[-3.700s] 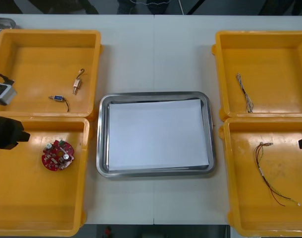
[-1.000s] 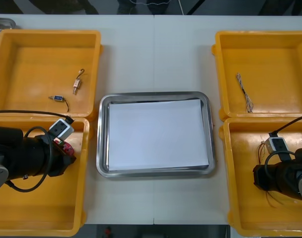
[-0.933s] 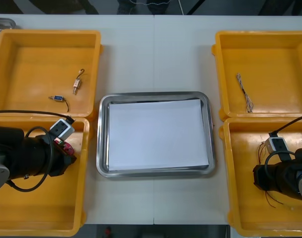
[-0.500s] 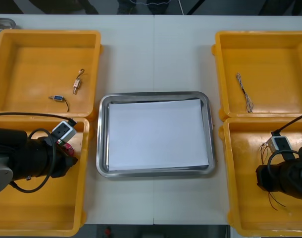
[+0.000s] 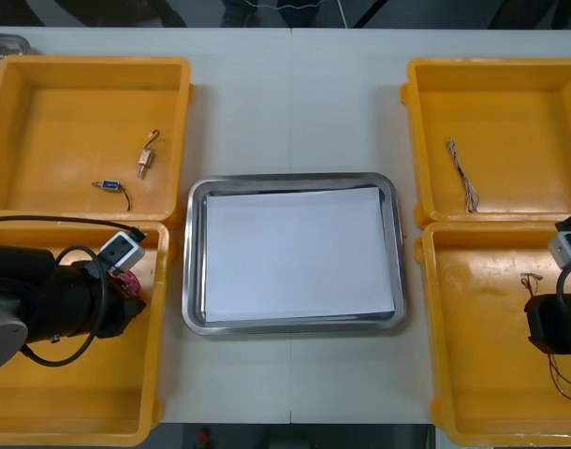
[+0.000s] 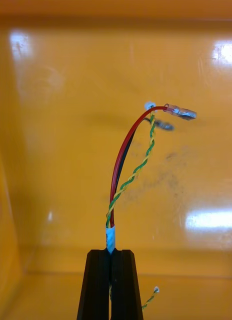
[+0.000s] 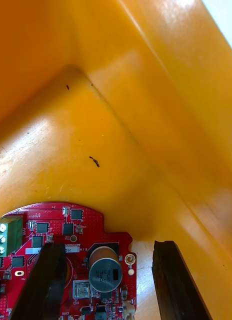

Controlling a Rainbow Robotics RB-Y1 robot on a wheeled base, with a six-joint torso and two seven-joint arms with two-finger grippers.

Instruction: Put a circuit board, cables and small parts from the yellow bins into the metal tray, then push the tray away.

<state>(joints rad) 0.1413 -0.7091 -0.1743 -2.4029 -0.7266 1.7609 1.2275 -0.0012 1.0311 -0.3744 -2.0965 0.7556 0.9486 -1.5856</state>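
Right gripper (image 6: 110, 252) pinches the cable (image 6: 116, 175) (its length running straight outward).

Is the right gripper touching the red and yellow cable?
Touching. The right wrist view shows the right gripper shut on the red and yellow cable at its white band.

Light table (image 5: 292, 112), a thin seam (image 5: 292, 84) running near-to-far down the table's middle. Grey metal object (image 5: 5, 43) at the table's far left corner, cut off by the frame edge, kind unclear. Dark floor (image 5: 126, 11) beyond the table's far edge, a thin white cord (image 5: 343, 11) lying on it near the table's middle. Small red item (image 5: 203, 436) on the floor just past the table's near edge, too small to identify.
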